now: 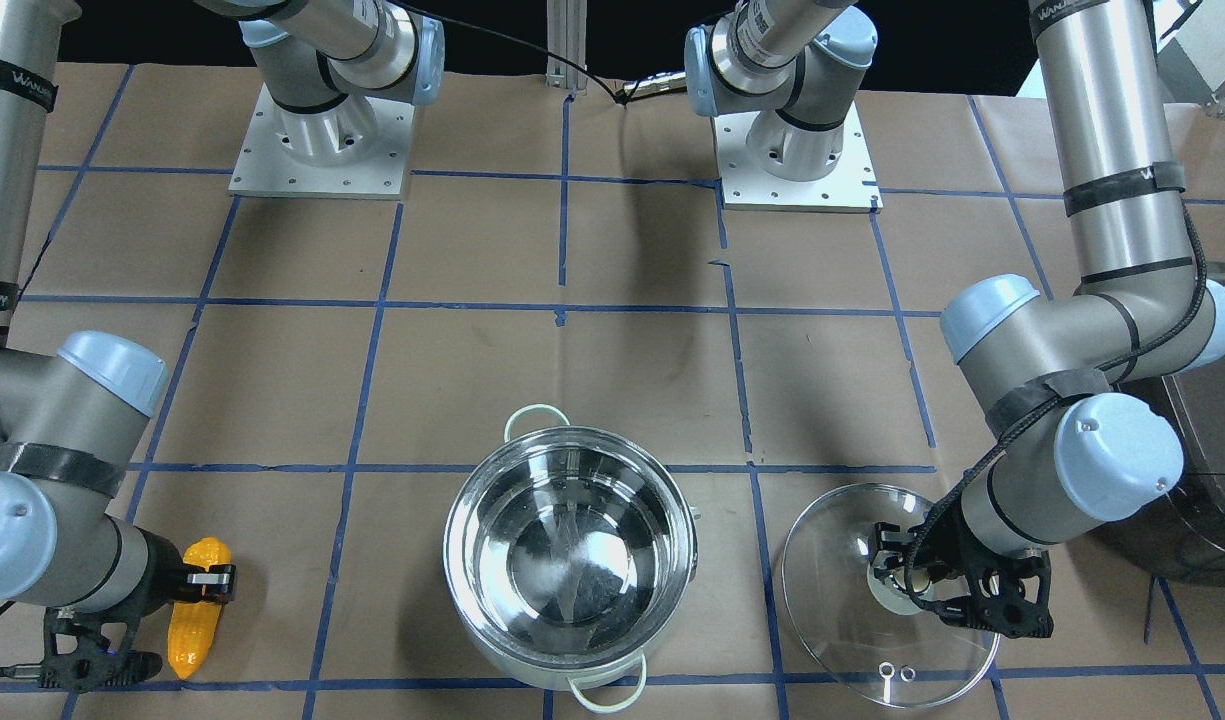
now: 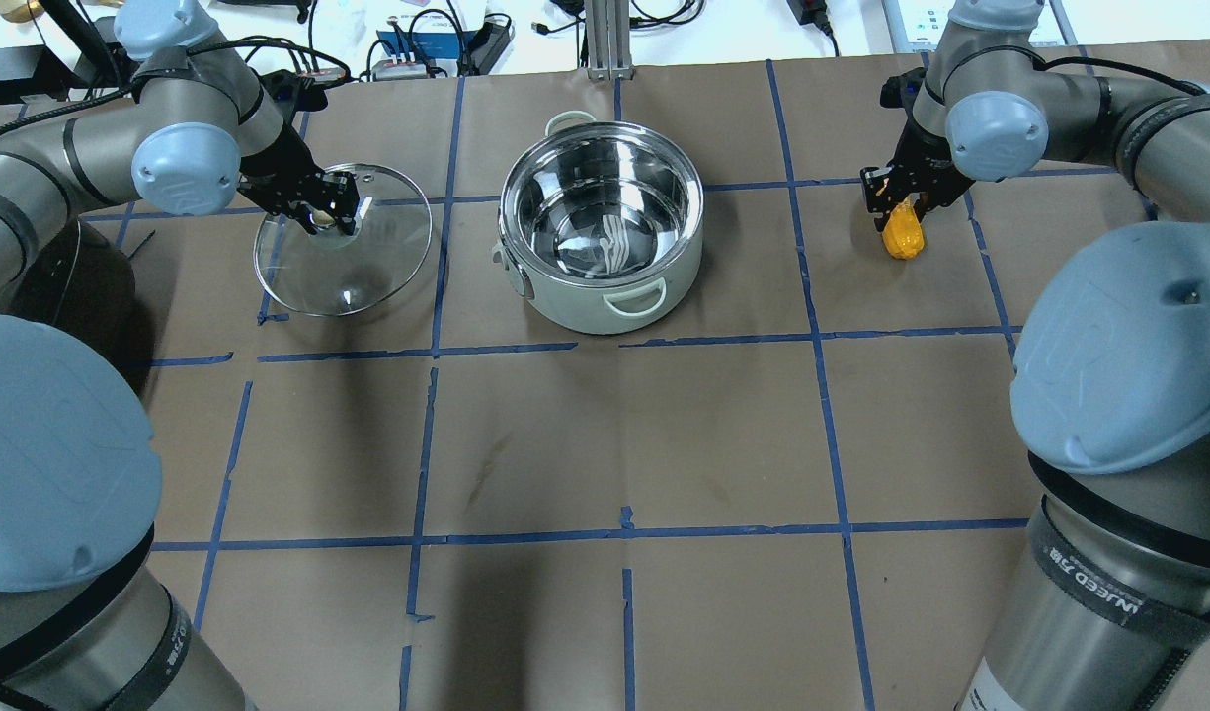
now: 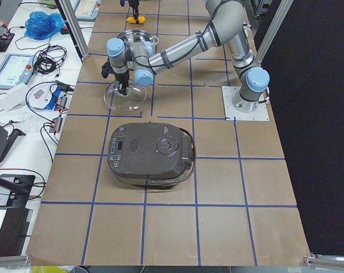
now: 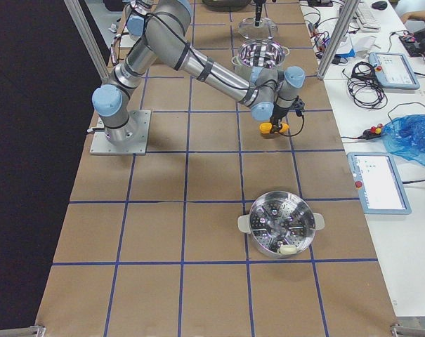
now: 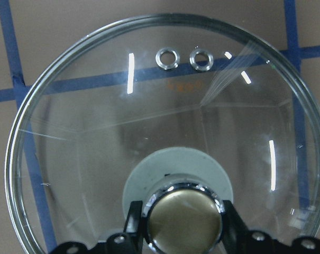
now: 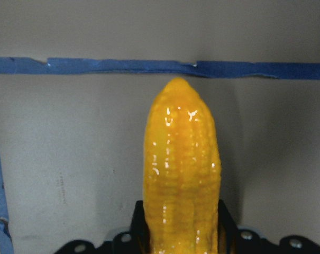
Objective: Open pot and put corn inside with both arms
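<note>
The steel pot [image 1: 450, 555] stands open and empty at the table's middle; it also shows in the overhead view [image 2: 585, 311]. Its glass lid [image 1: 842, 600] is beside it a little above the table, slightly tilted. My left gripper [image 1: 917, 585] is shut on the lid's metal knob [image 5: 185, 222], with a finger [image 5: 133, 225] on each side; the overhead view shows that gripper [image 2: 323, 212] over the lid [image 2: 367, 267]. My right gripper [image 1: 207, 580] is closing on the yellow corn [image 1: 194, 620], low over the paper on the pot's other side. The corn fills the right wrist view [image 6: 182, 169] and shows in the overhead view [image 2: 904, 237].
A dark rice cooker [image 3: 152, 153] sits beyond the lid on my left, near the left arm's elbow [image 1: 1212, 480]. A steel steamer basket [image 4: 282, 225] stands farther out on my right. Blue tape lines grid the brown paper.
</note>
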You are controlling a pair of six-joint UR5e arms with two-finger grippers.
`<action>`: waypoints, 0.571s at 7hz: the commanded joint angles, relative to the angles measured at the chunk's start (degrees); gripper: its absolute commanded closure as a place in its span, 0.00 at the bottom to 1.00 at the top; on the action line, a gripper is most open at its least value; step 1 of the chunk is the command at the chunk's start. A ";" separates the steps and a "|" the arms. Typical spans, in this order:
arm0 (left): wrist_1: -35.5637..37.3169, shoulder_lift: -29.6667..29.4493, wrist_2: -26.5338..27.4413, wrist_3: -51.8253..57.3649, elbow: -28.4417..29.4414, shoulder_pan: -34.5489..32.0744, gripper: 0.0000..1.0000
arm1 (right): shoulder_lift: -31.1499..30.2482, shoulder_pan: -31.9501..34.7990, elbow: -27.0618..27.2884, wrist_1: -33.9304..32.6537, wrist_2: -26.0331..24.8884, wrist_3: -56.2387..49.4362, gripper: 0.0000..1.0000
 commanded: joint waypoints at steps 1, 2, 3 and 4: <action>1.22 -1.28 -0.10 -0.33 -0.16 0.00 0.96 | -4.87 1.38 -3.77 5.99 0.05 1.13 0.84; 2.53 -1.20 -0.01 -0.16 -1.29 0.00 0.34 | -6.12 5.48 -5.44 7.70 0.49 1.40 0.84; 2.89 -1.20 -0.27 -0.51 -1.48 0.00 0.00 | -8.04 10.92 -6.33 7.97 0.58 4.10 0.84; 2.02 0.02 -0.10 -0.51 -0.61 -0.08 0.00 | -9.46 16.02 -6.60 7.89 0.93 9.61 0.83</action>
